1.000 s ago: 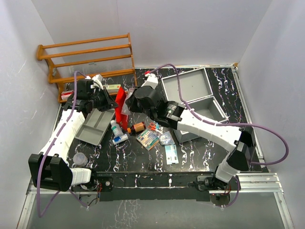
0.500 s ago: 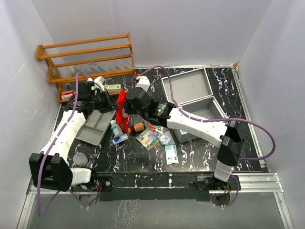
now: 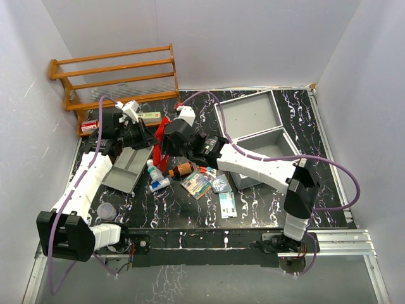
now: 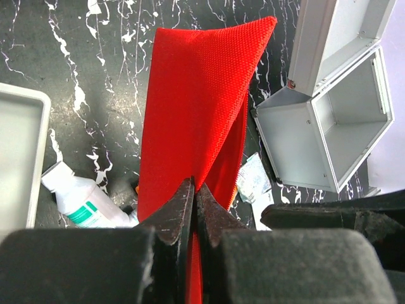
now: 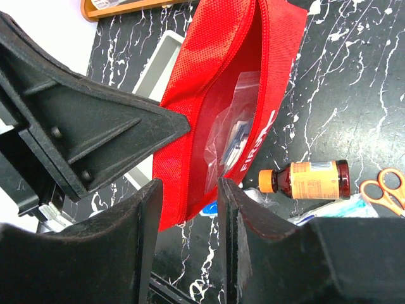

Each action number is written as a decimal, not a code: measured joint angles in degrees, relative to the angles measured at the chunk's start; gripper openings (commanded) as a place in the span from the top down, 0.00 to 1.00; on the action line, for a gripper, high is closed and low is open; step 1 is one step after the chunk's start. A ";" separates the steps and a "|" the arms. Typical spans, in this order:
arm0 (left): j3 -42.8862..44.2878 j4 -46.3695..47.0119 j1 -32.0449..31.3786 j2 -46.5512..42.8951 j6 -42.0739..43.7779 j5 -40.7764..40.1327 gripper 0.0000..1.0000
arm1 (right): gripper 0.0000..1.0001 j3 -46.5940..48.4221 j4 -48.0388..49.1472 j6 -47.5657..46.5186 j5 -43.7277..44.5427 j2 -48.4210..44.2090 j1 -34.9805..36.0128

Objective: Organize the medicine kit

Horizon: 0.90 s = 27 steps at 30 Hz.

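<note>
The medicine kit (image 3: 273, 144), a silver-grey metal case, lies open at the right with its lid (image 3: 248, 114) folded back; it also shows in the left wrist view (image 4: 329, 120). My left gripper (image 4: 195, 185) is shut on the edge of a red first-aid pouch (image 4: 196, 101) and holds it up with its mouth open. The pouch (image 3: 158, 151) stands left of centre, between the arms. My right gripper (image 5: 190, 190) hovers open at the mouth of the pouch (image 5: 209, 82). A clear plastic bag (image 5: 237, 126) sits inside it, free of the fingers.
A grey divided tray (image 3: 126, 168) lies left of the pouch. A white bottle (image 3: 154, 170), an amber bottle (image 3: 182, 169), orange scissors (image 3: 204, 168) and several packets (image 3: 196, 183) lie in front. A wooden rack (image 3: 117, 73) stands back left, and a clear cup (image 3: 106, 210) sits near left.
The right arm has come down to the pouch's mouth and its jaws have opened. The left gripper has kept its grip on the pouch and shifted slightly.
</note>
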 measured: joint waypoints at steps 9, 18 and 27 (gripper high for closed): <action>-3.28 4.15 0.00 -3.06 2.34 2.58 1.00 | 0.68 -0.55 -0.28 -0.42 0.81 -1.20 0.00; -5.88 6.32 0.00 -5.40 4.09 5.38 1.00 | 0.70 1.77 -0.87 -0.59 3.41 2.99 0.00; -6.67 6.84 0.00 -7.45 5.66 7.04 1.00 | 0.83 2.73 -3.06 -0.44 10.43 6.47 -0.02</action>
